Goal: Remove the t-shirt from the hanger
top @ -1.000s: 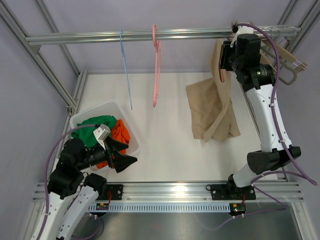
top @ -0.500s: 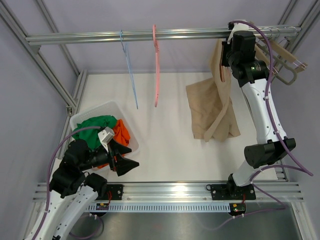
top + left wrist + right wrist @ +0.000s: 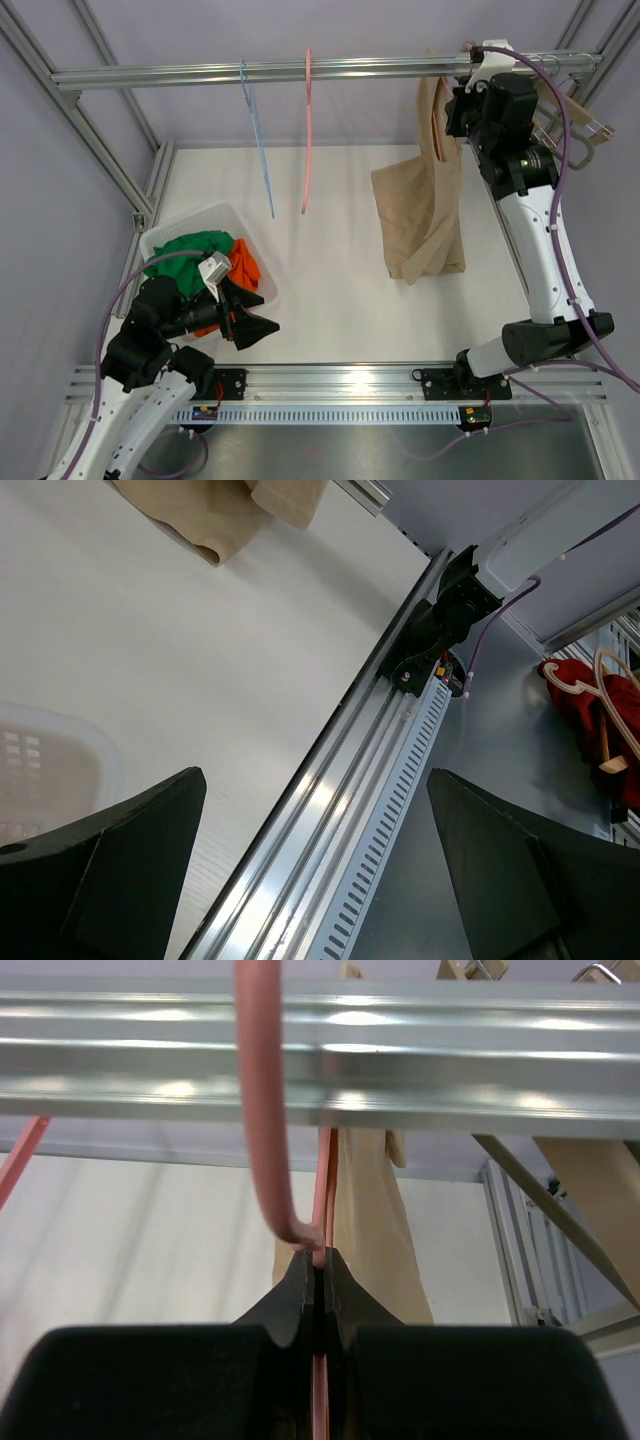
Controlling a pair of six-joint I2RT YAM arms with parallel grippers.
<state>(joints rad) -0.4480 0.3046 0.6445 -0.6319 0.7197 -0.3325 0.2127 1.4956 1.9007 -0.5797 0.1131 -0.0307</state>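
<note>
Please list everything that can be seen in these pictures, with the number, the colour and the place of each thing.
rail: 1, silver, across the far side above the table
blue hanger: 1, blue, empty, on the rail at left
pink hanger: 1, pink, empty, beside the blue one
t-shirt: 1, beige, hanging at the rail's right
shirt hanger: 1, pink, hooked over the rail
bin: 1, white, near left of the table
green garment: 1, in the bin
orange garment: 1, in the bin
table: 1, white
left gripper: black, open, beside the bin
right gripper: black, shut on the shirt hanger below its hook
</note>
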